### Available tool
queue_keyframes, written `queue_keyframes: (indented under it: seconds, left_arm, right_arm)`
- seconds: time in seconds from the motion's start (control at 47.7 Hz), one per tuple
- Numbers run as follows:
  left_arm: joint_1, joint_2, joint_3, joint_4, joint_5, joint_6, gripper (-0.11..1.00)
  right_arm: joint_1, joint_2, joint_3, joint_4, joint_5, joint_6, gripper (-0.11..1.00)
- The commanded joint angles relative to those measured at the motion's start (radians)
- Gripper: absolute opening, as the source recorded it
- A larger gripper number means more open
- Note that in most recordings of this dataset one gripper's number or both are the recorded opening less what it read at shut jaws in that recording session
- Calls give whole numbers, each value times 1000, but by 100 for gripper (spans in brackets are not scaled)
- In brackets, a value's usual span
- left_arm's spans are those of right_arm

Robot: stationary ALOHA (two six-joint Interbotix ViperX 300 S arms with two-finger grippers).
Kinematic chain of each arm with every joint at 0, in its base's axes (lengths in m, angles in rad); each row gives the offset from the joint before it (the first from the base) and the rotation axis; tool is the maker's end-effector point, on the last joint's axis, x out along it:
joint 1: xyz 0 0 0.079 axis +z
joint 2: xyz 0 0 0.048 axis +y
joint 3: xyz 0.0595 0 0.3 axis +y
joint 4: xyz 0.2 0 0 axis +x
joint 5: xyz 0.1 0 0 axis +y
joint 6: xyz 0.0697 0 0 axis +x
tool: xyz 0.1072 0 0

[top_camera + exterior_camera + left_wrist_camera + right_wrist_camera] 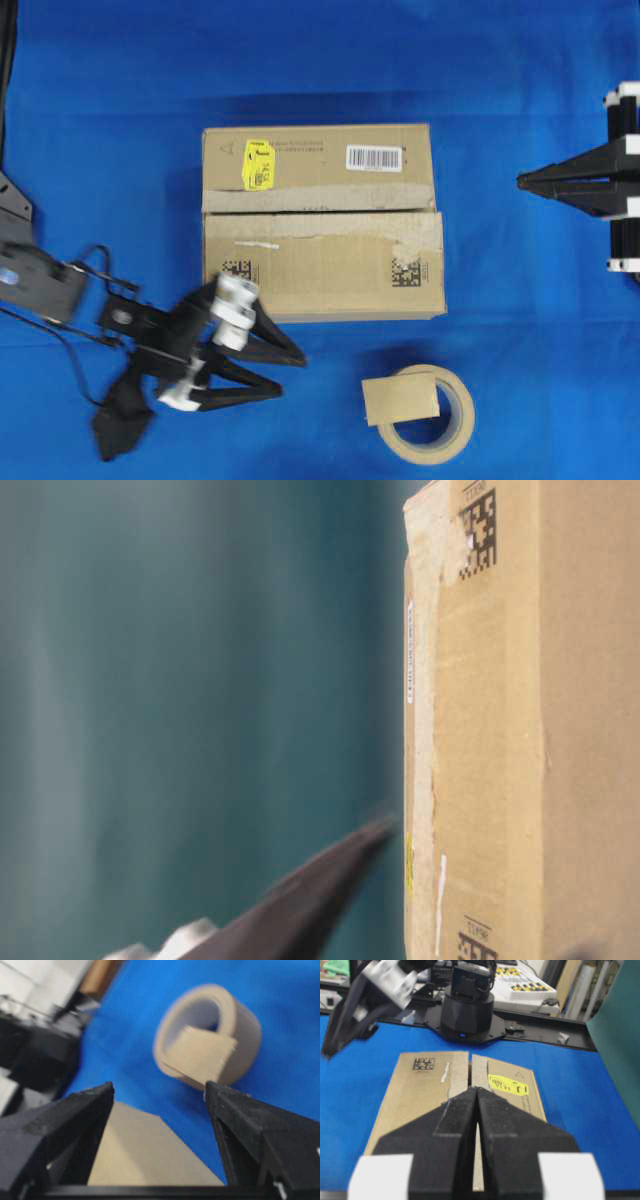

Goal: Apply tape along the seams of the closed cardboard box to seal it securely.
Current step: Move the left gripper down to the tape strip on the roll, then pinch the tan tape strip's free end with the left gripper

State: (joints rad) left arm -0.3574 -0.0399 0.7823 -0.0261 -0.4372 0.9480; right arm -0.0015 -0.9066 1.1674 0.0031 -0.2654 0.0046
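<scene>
With its fingers spread wide and nothing between them, left gripper (293, 374) hangs over the blue table (120, 90) near the front left corner of the box (321, 222), tips aimed toward the roll (424, 413). Tape (400, 398), a tan square piece, lies on top of the roll, which sits just in front of the box, apart from it. Seam (320, 211) runs across the box top between the two flaps, edged with pale torn strips. Right gripper (522, 181) is fully closed and empty, off the box's right side, tip pointed at it.
</scene>
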Motion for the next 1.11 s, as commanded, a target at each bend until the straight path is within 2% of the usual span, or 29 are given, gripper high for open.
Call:
queue_keyframes:
  seconds: [0.0, 0.189, 0.335, 0.524, 0.838, 0.943, 1.006, 1.089]
  left_arm:
    - [-5, 54, -66, -3, 8, 48, 70]
    - [-5, 189, -158, -5, 5, 166, 69]
    - [3, 275, -218, -6, 2, 215, 69]
    - [15, 350, -276, -8, 0, 252, 68]
    - [28, 374, -296, -8, -5, 273, 67]
    - [28, 376, -299, -9, 0, 273, 61]
    - [28, 376, -301, -11, 5, 273, 53]
    - [28, 377, -302, -11, 12, 273, 36]
  right_arm:
    - [-2, 3, -28, 3, -8, 2, 0]
    - [-2, 3, -26, 3, -5, 2, 0]
    - [-3, 5, -26, 3, -5, 2, 0]
    - [-2, 5, -25, 3, -3, 2, 0]
    - [-2, 8, -23, 3, 0, 0, 0]
    - [-3, 11, -23, 3, 2, 0, 0]
    - [-2, 11, -23, 3, 5, 0, 0]
    - [-2, 12, -23, 3, 8, 0, 0]
